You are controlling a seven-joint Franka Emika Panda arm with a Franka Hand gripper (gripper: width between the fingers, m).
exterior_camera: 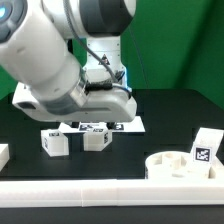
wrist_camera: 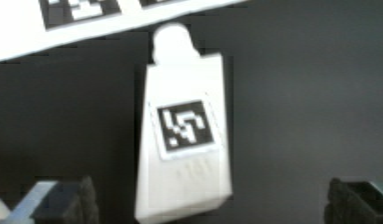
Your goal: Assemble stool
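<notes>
In the exterior view the arm [exterior_camera: 50, 62] leans in from ten o'clock. Its jaws hang low over the middle of the black desk [exterior_camera: 160, 110], just above the marker board [exterior_camera: 126, 126]. They are spread wide and carry nothing.

Three legs show here. Two lie close together just in front of the board, one at about eight o'clock from the picture's centre [exterior_camera: 57, 143] and one near seven o'clock [exterior_camera: 97, 140]. The third leg [exterior_camera: 205, 147] stands upright well apart from them, at one o'clock of the seat [exterior_camera: 172, 166]. That single round seat lies at four o'clock, near the one long white rail [exterior_camera: 100, 190] along the front. A white piece cut off at the edge at eight o'clock is too little seen to name.

In the wrist view one leg [wrist_camera: 184, 130] lies flat on the desk with its tag facing up, one end close to the marker board [wrist_camera: 99, 25]. A dark fingertip [wrist_camera: 56, 200] stands off each of its long sides, touching nothing.

The step in hand looks like the approach to pick up a leg; one leg is already on the seat. The next move would call for a straight descent. The leg must stay centred, and a slight wrist turn may be needed to square the jaws to its sides before they close across its narrow width.
</notes>
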